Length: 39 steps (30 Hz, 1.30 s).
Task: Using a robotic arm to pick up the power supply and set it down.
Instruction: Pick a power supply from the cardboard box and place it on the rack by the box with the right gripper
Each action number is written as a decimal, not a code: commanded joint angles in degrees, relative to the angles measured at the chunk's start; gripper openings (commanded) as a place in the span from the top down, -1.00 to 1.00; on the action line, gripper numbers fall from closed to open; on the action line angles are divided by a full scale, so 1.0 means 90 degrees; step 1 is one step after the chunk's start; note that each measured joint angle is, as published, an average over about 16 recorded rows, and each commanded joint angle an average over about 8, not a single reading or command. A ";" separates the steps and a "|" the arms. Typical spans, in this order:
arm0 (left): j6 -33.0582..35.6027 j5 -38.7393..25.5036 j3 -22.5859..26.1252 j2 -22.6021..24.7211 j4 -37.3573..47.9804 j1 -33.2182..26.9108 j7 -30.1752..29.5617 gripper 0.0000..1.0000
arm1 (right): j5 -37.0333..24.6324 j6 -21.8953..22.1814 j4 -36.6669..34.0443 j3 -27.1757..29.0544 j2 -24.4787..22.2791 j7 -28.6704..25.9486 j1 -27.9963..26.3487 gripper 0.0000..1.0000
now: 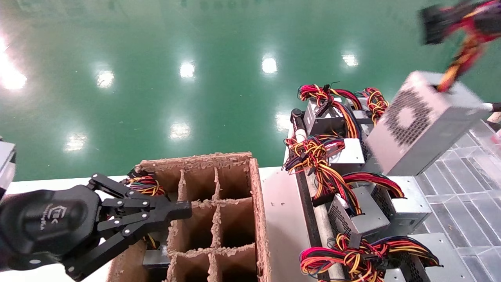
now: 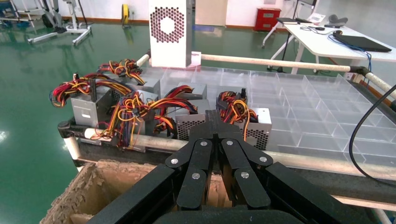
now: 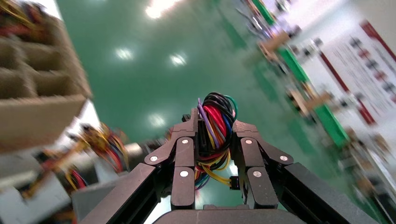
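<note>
A silver-grey power supply (image 1: 424,121) with a honeycomb vent hangs tilted in the air at the right, above the rack. Its red, yellow and black wire bundle (image 1: 465,43) runs up to the top right corner. In the right wrist view my right gripper (image 3: 215,122) is shut on that wire bundle (image 3: 215,112). The left wrist view shows the same power supply (image 2: 170,32) raised above the rack. My left gripper (image 1: 184,209) is shut and empty, low at the left over the cardboard divider box (image 1: 257,203).
Several more power supplies (image 1: 352,150) with tangled wires lie on the rack at the right, beside a clear plastic divider tray (image 1: 462,188). One grey unit (image 1: 154,259) with wires sits in a left compartment of the cardboard box. Green floor lies beyond.
</note>
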<state>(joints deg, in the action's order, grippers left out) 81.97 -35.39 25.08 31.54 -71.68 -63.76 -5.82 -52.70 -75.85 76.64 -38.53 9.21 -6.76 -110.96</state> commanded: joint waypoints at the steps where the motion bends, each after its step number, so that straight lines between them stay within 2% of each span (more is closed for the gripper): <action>1: 0.0000 0.0000 0.0000 0.0000 0.0000 0.0000 0.0000 1.00 | -0.0224 0.0110 -0.0007 0.0012 -0.0167 -0.0061 -0.0039 1.00; 11: 0.0000 0.0000 0.0000 0.0000 0.0000 0.0000 0.0000 1.00 | -0.0406 0.0561 -0.0220 -0.0336 -0.0671 0.0025 0.0465 1.00; 20: 0.0000 0.0000 0.0000 0.0000 0.0000 0.0000 0.0000 1.00 | 0.0069 0.0957 -0.0835 -0.0784 -0.0744 0.0662 0.1055 1.00; 28: 0.0000 0.0000 0.0000 0.0000 0.0000 0.0000 0.0000 1.00 | 0.0581 0.1140 -0.1601 -0.1070 -0.0345 0.1522 0.1509 1.00; 39: 0.0000 0.0000 0.0000 0.0000 0.0000 0.0000 0.0000 1.00 | 0.0799 0.0945 -0.2835 -0.1164 0.0748 0.2496 0.1654 1.00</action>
<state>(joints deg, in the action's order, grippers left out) 81.97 -35.39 25.08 31.54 -71.68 -63.76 -5.82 -45.96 -67.38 50.90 -49.01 16.03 15.55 -96.58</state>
